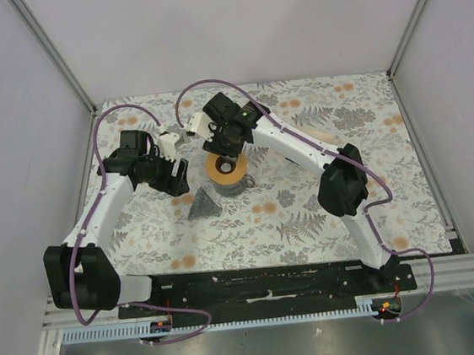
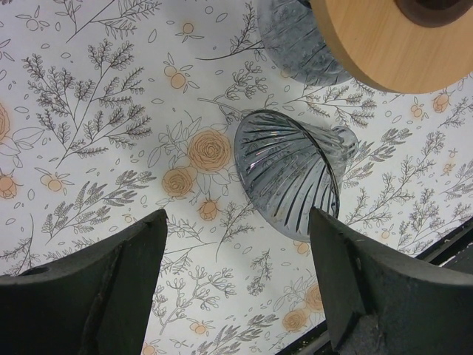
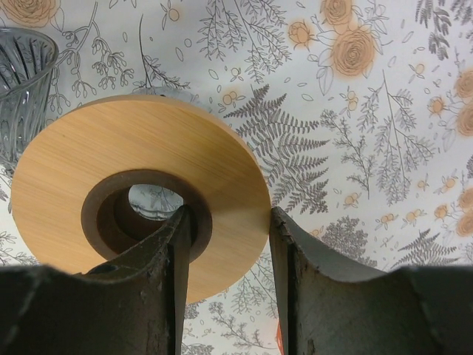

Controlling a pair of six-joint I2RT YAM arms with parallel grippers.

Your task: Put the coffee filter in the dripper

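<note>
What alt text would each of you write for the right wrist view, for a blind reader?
The right gripper pinches the flat rim of the tan, ring-shaped dripper, one finger in its central hole, one outside its edge. Below lies a floral tablecloth, with ribbed glass at the upper left.

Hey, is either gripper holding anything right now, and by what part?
The right gripper pinches the dripper by its flat rim, one finger in the centre hole, one outside the edge. The left gripper is open and empty.
</note>
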